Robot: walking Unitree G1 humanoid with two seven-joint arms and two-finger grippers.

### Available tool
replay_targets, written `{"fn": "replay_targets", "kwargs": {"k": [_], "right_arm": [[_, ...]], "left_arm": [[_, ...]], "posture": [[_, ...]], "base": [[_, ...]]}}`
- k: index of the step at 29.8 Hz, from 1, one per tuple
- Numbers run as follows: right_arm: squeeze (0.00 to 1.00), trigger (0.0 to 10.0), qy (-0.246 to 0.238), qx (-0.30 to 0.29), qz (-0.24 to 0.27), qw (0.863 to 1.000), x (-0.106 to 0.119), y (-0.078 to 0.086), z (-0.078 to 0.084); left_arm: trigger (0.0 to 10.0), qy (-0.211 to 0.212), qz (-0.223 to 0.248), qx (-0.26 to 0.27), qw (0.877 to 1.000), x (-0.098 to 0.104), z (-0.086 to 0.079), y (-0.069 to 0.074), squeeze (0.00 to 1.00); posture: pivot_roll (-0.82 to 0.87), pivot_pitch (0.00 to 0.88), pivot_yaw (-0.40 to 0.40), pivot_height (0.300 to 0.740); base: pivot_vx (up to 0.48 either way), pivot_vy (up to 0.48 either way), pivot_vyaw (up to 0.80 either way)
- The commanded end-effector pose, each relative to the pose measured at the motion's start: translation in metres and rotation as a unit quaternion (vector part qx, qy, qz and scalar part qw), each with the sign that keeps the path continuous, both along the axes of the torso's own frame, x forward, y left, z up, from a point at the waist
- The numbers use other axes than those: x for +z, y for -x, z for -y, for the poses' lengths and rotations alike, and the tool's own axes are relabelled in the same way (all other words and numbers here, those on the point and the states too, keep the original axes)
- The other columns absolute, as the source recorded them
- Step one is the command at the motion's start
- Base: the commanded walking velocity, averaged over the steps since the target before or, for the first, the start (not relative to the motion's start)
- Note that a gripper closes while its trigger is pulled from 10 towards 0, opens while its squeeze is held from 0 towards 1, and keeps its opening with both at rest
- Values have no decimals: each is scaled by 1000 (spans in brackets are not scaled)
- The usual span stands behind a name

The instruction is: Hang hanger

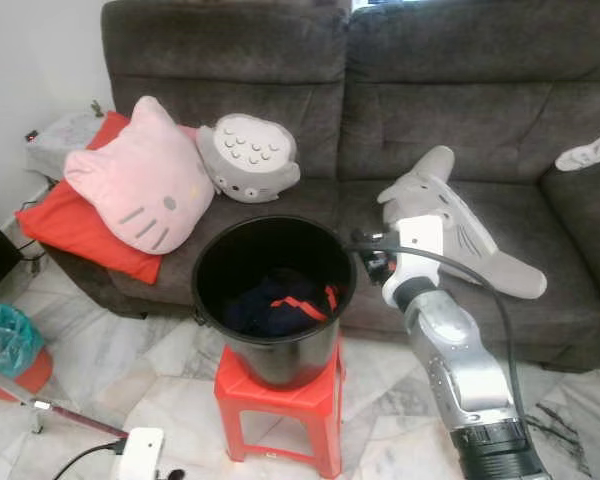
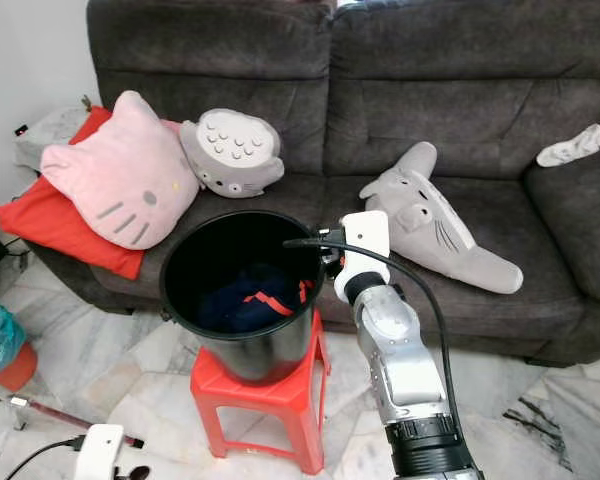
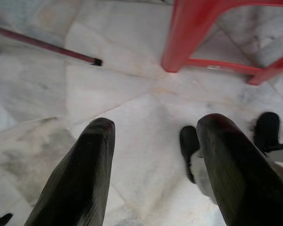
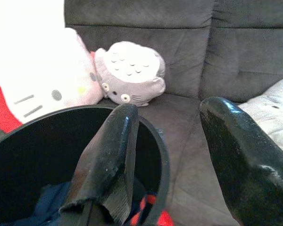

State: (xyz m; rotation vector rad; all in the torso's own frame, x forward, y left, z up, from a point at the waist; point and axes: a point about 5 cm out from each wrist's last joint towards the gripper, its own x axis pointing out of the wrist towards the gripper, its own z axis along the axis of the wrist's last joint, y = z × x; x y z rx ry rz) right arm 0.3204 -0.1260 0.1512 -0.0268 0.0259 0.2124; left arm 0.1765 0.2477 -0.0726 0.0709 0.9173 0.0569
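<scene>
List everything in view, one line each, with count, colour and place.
sofa: 1, dark grey, behind the bucket
bucket: 1, black, on the stool
stool: 1, red, on the marble floor
clothing: dark blue and red, inside the bucket
cat cushion: 1, pink, left on sofa
red cushion: 1, under the cat cushion
round plush: 1, grey, beside the cat cushion
long plush: 1, grey, sofa seat
sock: 1, white, sofa's right arm
bin: 1, teal-lined, floor far left
left gripper: jaws open, low over the floor
right gripper: jaws open, at the bucket rim
</scene>
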Motion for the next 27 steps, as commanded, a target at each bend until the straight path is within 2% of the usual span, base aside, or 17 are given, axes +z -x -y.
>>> {"fn": "replay_targets", "kwargs": {"k": [1,4,8,19,27], "right_arm": [[0,10000,2,-16,-5,1000,-4,4,5],[0,10000,-10,-46,1,999,-5,6,11],[0,10000,-16,-47,6,999,-3,5,10],[0,10000,-28,-47,0,999,-6,4,4],[0,10000,-24,-52,0,998,-7,4,7]], "left_arm": [[10000,6,-3,10,1000,-1,-4,5,0],[10000,7,-5,14,1000,-1,-8,7,0],[10000,9,-8,15,1000,-2,-7,8,0],[10000,18,-15,6,1000,-10,23,7,0],[10000,22,-13,3,1000,-9,31,2,0]], "posture": [[-77,7,57,740],[-78,6,58,740],[-79,6,60,740],[-72,3,55,740],[-72,5,54,740]], "base": [[0,0,0],[0,80,0],[0,268,0],[0,358,0],[0,338,0]]}}
